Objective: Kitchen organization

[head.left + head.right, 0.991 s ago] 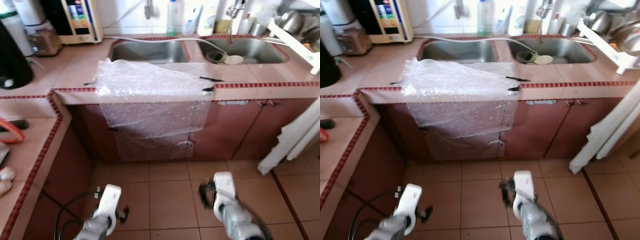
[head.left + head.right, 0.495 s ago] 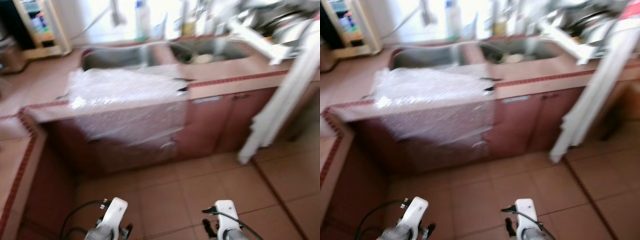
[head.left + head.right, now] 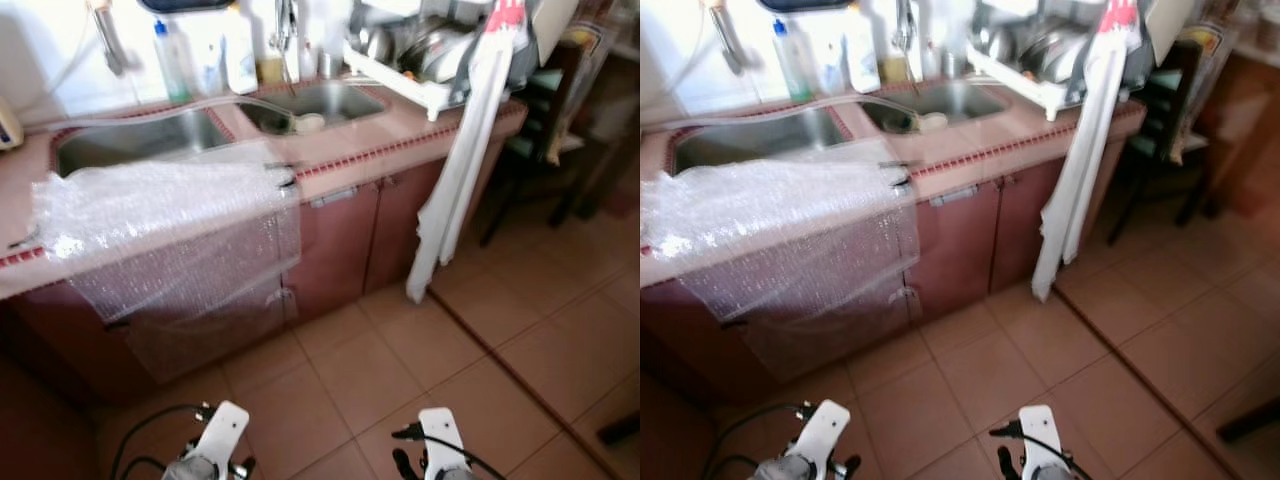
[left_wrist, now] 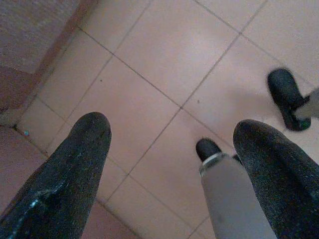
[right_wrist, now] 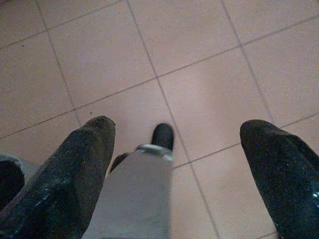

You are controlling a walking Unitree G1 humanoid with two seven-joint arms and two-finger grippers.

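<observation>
Best approached squarely toward the far dish rack (image 3: 400,75) on the table (image 3: 375,135), left end effector (image 4: 172,134) and right end effector (image 5: 177,134) hanging empty, fingers apart.

Bubble wrap (image 3: 170,230) drapes over the counter (image 3: 380,140) edge.
</observation>
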